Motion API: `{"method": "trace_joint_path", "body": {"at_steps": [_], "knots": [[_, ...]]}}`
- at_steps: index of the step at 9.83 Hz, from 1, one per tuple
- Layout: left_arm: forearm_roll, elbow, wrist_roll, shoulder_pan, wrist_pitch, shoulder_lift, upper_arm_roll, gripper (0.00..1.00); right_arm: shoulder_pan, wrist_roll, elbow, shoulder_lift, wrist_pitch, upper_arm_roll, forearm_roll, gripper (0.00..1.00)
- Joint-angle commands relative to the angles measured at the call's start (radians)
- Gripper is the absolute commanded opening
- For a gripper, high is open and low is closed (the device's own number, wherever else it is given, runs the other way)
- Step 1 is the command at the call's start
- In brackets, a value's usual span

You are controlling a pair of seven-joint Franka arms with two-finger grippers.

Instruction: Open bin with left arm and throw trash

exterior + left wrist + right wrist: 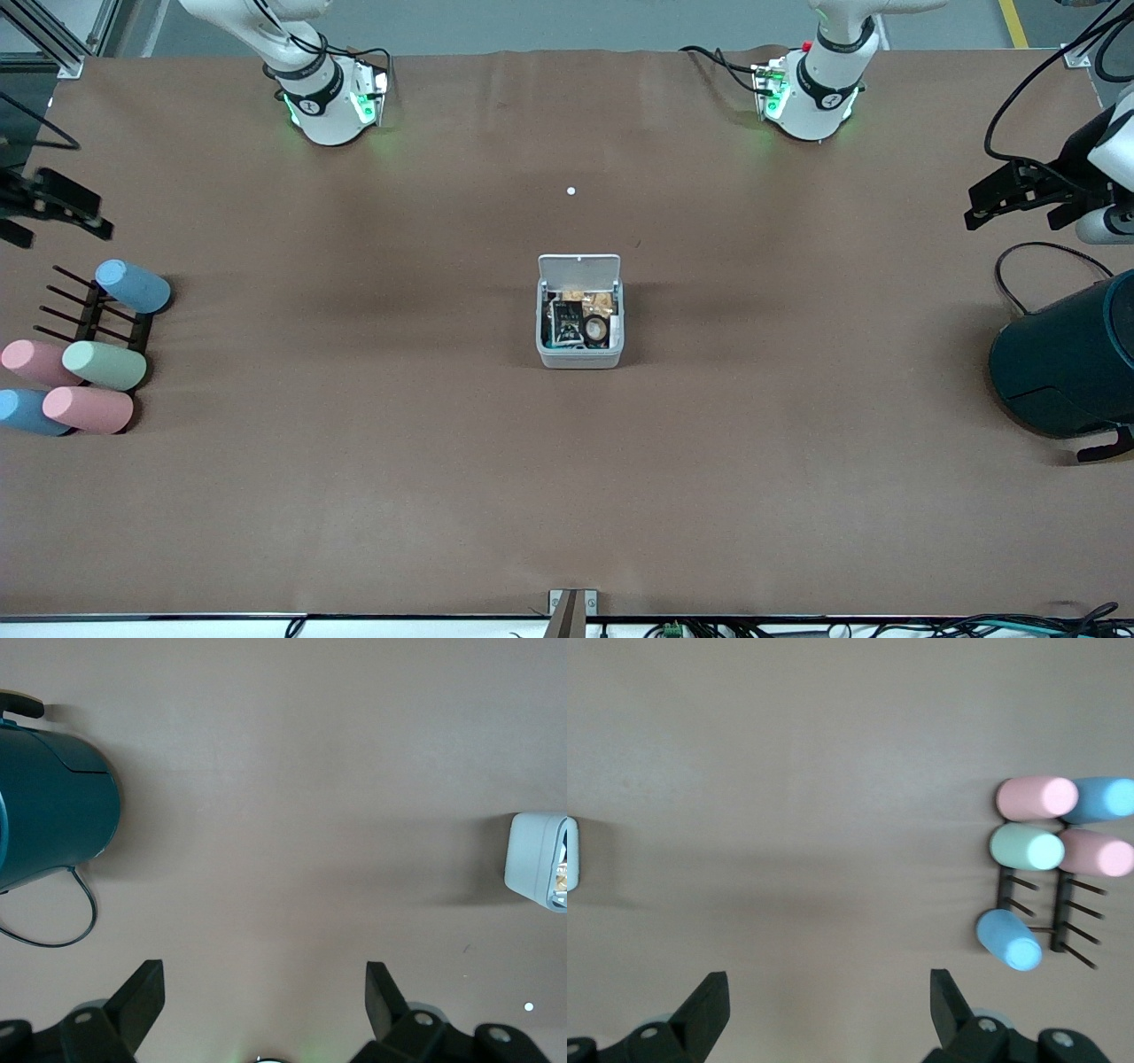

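Far left of the frame, the right gripper (35, 208) hangs with fingers apart, holding nothing, over smooth pastel cups (84, 372) on a black pronged rack (97, 310). Dead centre on the matte brown table (354, 496) sits a box (580, 357): small, square, light-grey plastic, rounded corners, open at the top. Inside lie the shiny black packet (565, 321) and tape ring (595, 330). Far right, the left gripper (1019, 197) hangs spread wide and empty above a dark teal cylinder (1063, 363).
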Motion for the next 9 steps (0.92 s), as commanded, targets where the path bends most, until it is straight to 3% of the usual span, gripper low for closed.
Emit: {"method": "trace_joint_path", "body": {"at_steps": [1,6,9], "knots": [[0.021,0.003,-0.009,0.009,0.009,-0.002,-0.004,1.0,-0.026,0.001,0.041,0.003,-0.03,0.009,-0.033,1.0],[0.028,0.006,-0.025,0.008,0.007,0.0,-0.021,1.0,-0.044,-0.001,-0.017,-0.017,-0.029,0.038,-0.02,1.0],[0.032,0.006,-0.023,0.008,0.007,-0.005,-0.021,1.0,-0.064,0.001,-0.02,-0.029,-0.03,0.113,-0.03,1.0]]}}
